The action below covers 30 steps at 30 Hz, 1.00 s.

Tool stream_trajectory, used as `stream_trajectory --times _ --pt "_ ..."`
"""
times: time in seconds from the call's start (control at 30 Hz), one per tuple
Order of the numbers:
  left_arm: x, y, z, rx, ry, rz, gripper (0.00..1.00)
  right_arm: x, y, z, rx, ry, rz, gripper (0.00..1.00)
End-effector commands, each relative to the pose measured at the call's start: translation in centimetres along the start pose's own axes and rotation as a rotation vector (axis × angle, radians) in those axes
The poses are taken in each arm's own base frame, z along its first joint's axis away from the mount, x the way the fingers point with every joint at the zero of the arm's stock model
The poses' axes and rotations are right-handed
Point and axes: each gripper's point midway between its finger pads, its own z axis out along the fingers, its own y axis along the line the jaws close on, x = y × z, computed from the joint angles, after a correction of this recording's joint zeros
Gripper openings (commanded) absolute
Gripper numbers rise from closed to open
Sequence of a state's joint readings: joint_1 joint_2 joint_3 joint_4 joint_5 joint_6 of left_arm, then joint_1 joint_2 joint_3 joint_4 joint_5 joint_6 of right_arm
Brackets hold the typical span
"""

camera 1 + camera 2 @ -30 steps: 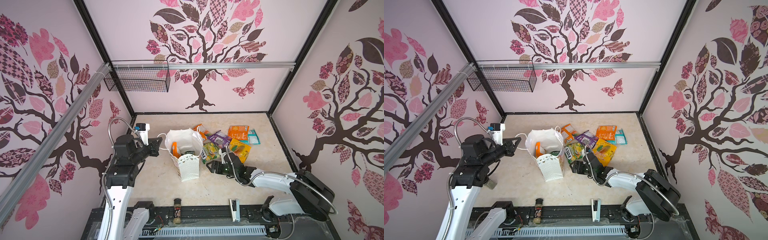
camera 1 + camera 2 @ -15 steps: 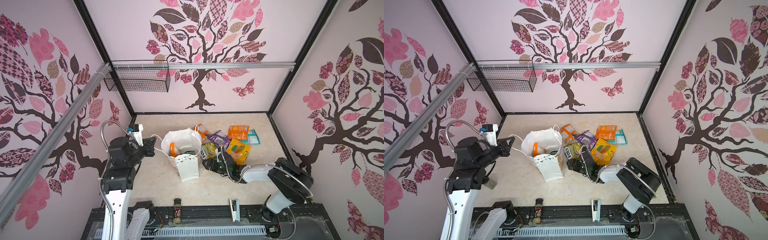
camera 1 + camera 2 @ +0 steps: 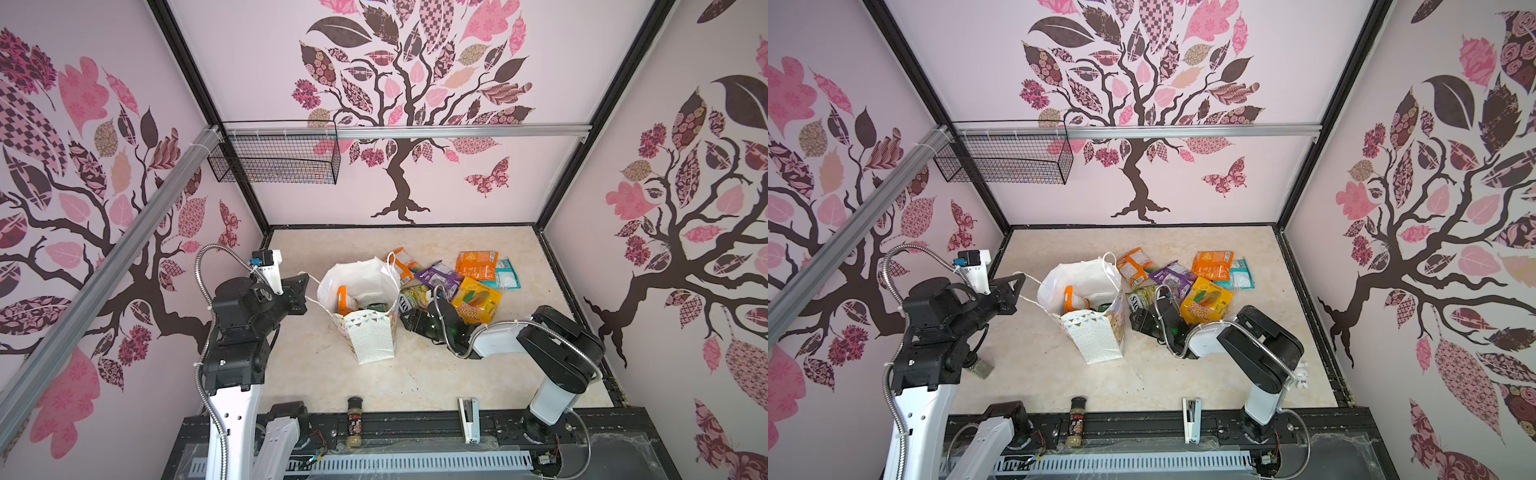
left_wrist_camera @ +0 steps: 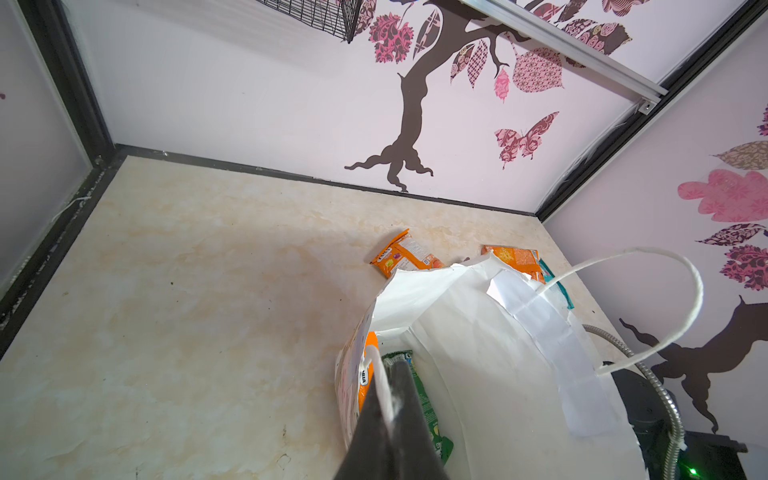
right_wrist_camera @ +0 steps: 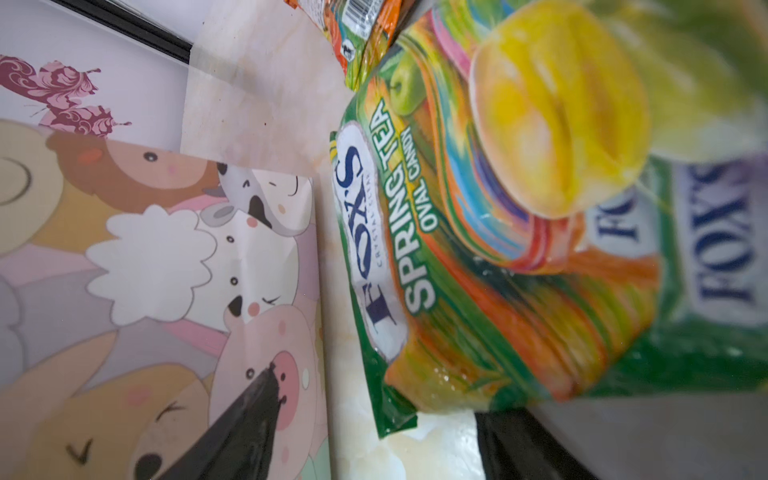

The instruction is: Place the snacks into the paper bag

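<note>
FOX'S packet (image 5: 457, 270), edge between right hand's (image 5: 374, 395) jaws

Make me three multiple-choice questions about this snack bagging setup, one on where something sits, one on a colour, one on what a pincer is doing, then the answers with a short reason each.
1. The spice jar sits:
A. against the back wall
B. at the front edge of the table, left of the stapler
C. in the far left corner

2. In both top views, the rightmost loose packet is:
A. teal
B. purple
C. black

3. The left pincer is:
A. open over bare tabletop
B. shut on the cord handle of the paper bag
C. shut on a yellow wrapper

Answers:
1 B: it is by the front rail, with the stapler to its right.
2 A: teal shows beside the orange packet.
3 B: in the left wrist view the cord runs between its closed jaws.
</note>
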State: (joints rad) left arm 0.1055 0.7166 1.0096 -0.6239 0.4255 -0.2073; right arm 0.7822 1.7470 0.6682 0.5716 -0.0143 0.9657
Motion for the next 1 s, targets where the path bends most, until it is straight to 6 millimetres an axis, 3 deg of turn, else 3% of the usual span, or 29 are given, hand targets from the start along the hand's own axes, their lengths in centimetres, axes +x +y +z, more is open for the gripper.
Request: stream_trajectory --times 0.0,0.5,0.83,0.97 --pt "-0.2 0.3 -0.3 -0.019 -0.024 0.028 0.0 -0.6 -0.5 0.9 0.027 -0.032 0.037 0.69" --pt "-0.4 -0.2 -0.4 0.006 -0.037 0.03 0.0 0.1 -2.7 2.2 0.019 -0.019 0.157 0.37" --pt "-0.8 -0.4 -0.2 0.024 -0.041 0.029 0.0 -0.3 -2.9 0.7 0.005 -0.053 0.166 0.0" --pt "-0.4 -0.3 -0.1 0.031 -0.034 0.017 0.0 0.2 -3.1 -0.4 0.026 -0.02 0.116 0.0"
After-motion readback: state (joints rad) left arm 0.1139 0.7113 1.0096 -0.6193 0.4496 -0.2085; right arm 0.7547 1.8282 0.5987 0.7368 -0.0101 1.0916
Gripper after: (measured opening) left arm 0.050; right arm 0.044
